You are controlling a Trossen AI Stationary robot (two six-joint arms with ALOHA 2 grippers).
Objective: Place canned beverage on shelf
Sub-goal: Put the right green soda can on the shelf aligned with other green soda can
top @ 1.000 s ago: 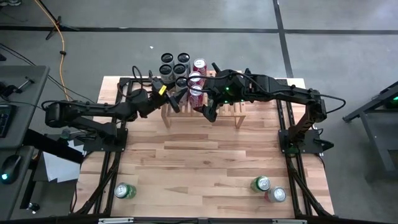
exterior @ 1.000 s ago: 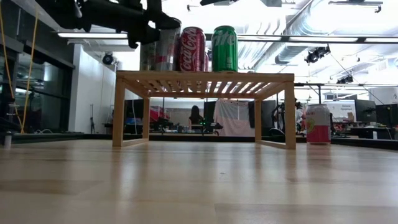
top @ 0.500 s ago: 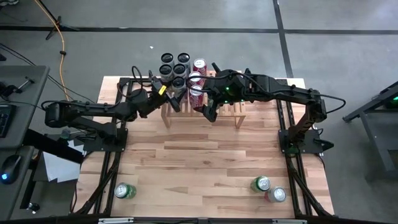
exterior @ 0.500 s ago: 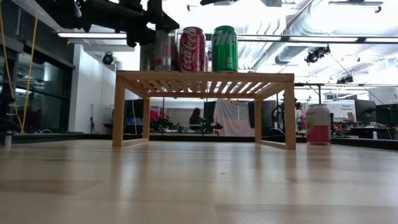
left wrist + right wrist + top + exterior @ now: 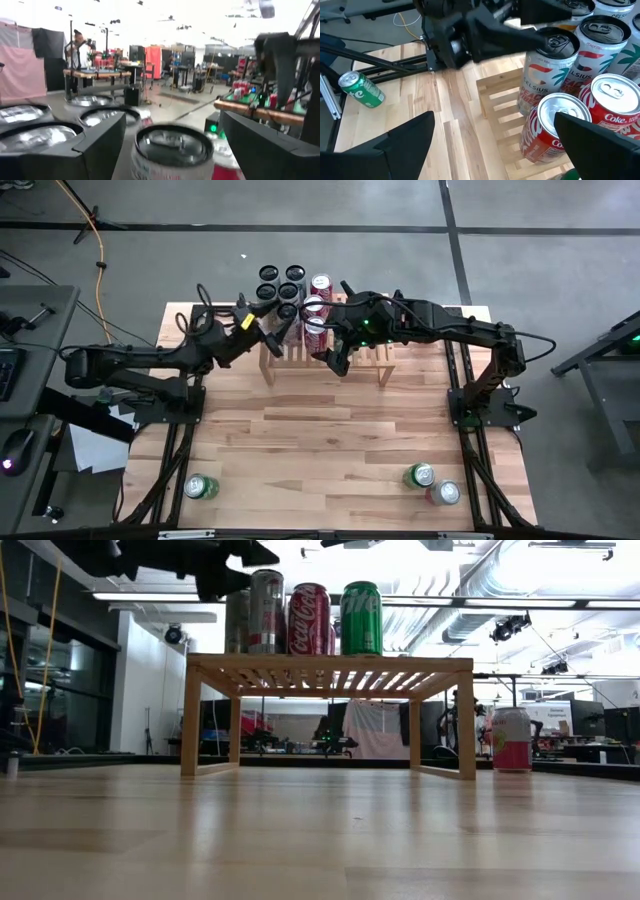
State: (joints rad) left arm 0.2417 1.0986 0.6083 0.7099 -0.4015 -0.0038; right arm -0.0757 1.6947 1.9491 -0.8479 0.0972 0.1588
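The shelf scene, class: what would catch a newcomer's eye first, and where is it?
The row of cans standing on the low wooden shelf at the table's far side: a silver can, a red Coke can and a green can. Both claws hang over it, the left claw open beside the silver can, the right claw open too. Loose cans lie near the front edge.

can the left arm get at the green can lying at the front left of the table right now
Probably yes. The green can lies alone on bare table on the left arm's side, nothing around it. The left gripper is open but up at the shelf, so it must swing back.
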